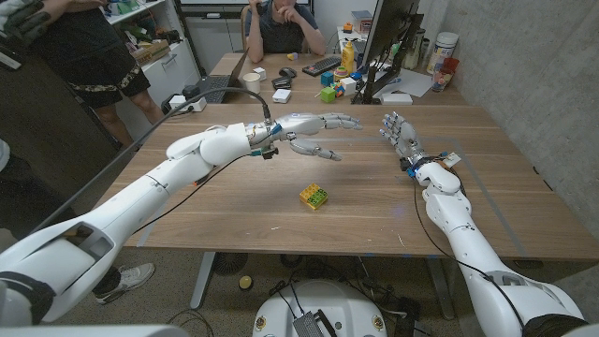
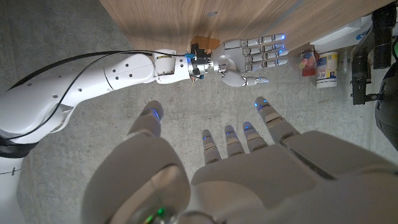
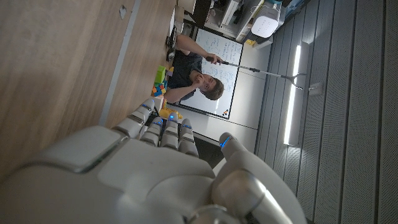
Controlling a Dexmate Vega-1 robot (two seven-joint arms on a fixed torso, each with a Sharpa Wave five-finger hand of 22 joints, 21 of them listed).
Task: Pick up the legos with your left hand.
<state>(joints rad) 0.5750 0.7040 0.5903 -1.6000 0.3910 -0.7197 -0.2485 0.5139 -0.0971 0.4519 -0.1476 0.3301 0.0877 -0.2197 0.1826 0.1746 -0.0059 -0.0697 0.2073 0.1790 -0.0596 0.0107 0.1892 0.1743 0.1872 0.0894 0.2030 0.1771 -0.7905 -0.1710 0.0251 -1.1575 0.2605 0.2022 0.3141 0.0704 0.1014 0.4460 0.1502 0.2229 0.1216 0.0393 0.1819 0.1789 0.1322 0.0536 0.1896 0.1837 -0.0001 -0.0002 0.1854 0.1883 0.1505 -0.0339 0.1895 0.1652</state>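
Fingers [image 1: 339, 122] of the left hand [image 1: 314, 131] are seen spread, nothing held, above the table [image 1: 234, 215]. Legos [image 1: 314, 196] are noted on the table, nearer the robot. Right hand [image 1: 401, 137] is raised, fingers apart.

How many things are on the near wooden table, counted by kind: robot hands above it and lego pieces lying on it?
Robot hands: 2, the left robot hand and the right robot hand, both with fingers apart and holding nothing.
Lego clusters: 1, the yellow and green lego block lying nearer the robot on the table.
Total: 3.
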